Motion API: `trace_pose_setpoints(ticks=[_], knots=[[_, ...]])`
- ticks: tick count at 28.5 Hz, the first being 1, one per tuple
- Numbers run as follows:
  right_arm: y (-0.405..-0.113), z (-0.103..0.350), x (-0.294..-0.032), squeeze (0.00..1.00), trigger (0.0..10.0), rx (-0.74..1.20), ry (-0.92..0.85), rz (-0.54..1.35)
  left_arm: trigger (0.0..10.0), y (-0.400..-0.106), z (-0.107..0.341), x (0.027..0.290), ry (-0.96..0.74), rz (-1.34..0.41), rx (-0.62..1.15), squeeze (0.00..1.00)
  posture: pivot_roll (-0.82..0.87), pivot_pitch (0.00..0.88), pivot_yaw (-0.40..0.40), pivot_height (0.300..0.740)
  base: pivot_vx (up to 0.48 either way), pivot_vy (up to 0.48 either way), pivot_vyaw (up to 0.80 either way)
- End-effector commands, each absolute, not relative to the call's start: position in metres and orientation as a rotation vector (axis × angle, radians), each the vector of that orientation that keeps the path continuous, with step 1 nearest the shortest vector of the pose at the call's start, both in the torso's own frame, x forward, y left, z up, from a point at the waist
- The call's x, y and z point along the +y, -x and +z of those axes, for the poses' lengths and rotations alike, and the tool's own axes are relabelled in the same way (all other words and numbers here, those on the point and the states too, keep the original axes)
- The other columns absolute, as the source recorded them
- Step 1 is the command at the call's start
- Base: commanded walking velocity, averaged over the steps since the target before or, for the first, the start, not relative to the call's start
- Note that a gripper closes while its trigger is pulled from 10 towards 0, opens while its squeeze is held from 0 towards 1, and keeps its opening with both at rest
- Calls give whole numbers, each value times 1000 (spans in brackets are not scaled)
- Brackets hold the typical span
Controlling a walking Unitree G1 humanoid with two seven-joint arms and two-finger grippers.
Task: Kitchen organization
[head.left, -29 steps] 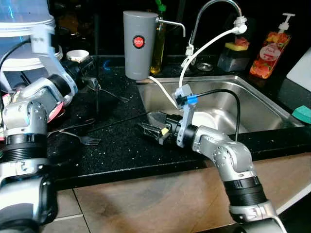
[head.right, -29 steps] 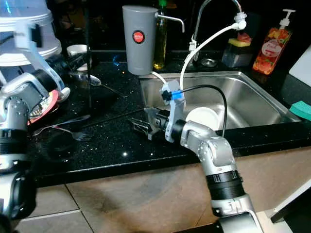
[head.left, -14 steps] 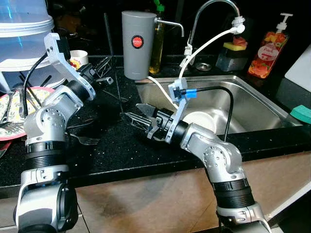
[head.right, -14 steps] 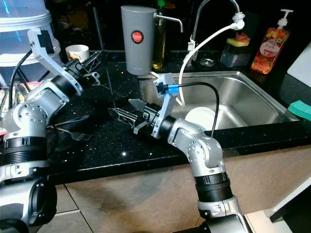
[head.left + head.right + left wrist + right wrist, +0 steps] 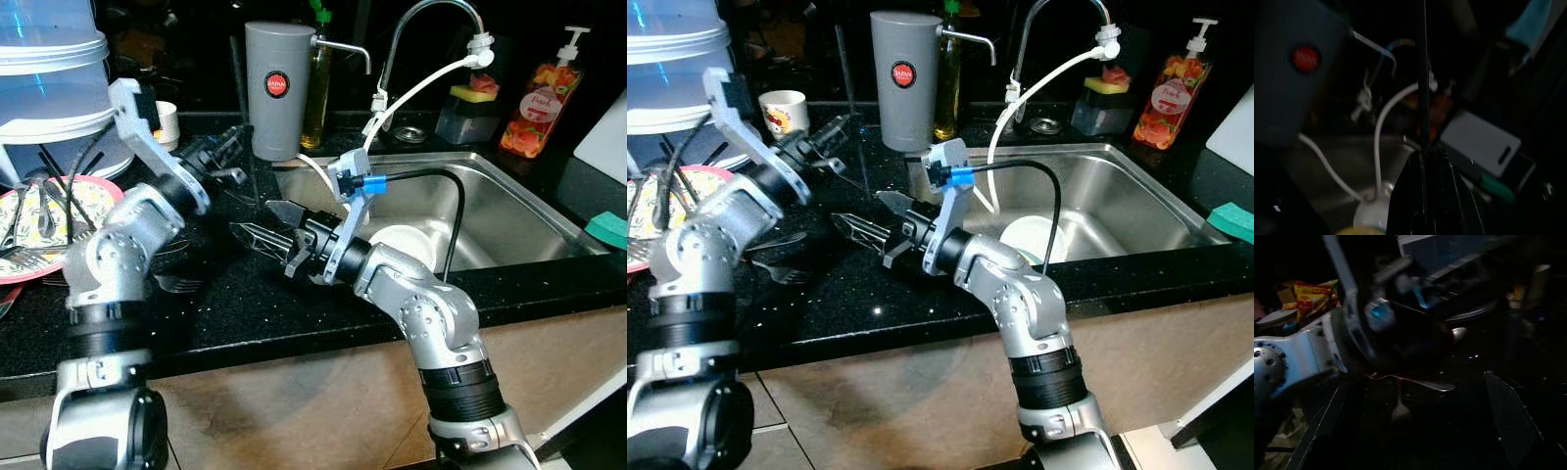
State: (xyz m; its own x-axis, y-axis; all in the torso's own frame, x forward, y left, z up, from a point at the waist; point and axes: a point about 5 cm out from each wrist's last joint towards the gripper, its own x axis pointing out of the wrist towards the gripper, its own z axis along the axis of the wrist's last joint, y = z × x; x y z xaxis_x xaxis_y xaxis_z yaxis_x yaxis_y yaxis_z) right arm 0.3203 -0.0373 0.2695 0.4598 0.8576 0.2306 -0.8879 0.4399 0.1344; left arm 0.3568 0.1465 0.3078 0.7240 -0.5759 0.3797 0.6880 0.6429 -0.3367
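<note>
1. Over the black counter (image 5: 245, 294), the left gripper (image 5: 227, 152) was closed on a thin dark rod (image 5: 242, 73) that stood nearly upright above its fingers; what kind of utensil it was could not be made out.

2. Just beside it, the right gripper (image 5: 263, 223) hovered above the counter with its fingers spread and nothing between them, pointing toward the left arm.

3. Below the left arm, a fork (image 5: 176, 283) and other cutlery lay loose on the counter, near both grippers but touched by neither.

4. Farther to the robot's left, a pink plate (image 5: 34, 220) held more cutlery, and a mug (image 5: 784, 110) stood behind.

5. To the right, a white dish (image 5: 416, 240) sat in the sink (image 5: 529, 211), well apart from the grippers.

6. By these signs the tidying looked at an early stage: one piece lifted, most of the clutter yet to be sorted.
</note>
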Motion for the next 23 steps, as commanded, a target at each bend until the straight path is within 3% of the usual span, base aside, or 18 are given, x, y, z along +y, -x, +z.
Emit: trace_pose_setpoints(ticks=[1,12,13,23], knots=[[-320,271,-36,0,10000,-141,-247,1094,0,-354,308,142,473,-746,-246,0,122,49,-44,740,0,0,0],[-314,268,-35,0,10000,-110,-260,1151,0,-353,306,142,448,-745,-242,0,118,43,-41,740,0,0,0],[-314,264,-35,0,0,-88,-261,1147,0,-352,307,141,446,-746,-242,0,118,43,-41,740,0,0,0],[-322,262,-39,0,0,-68,-280,1106,0,-354,307,143,439,-733,-243,0,121,53,-43,740,0,0,0]])
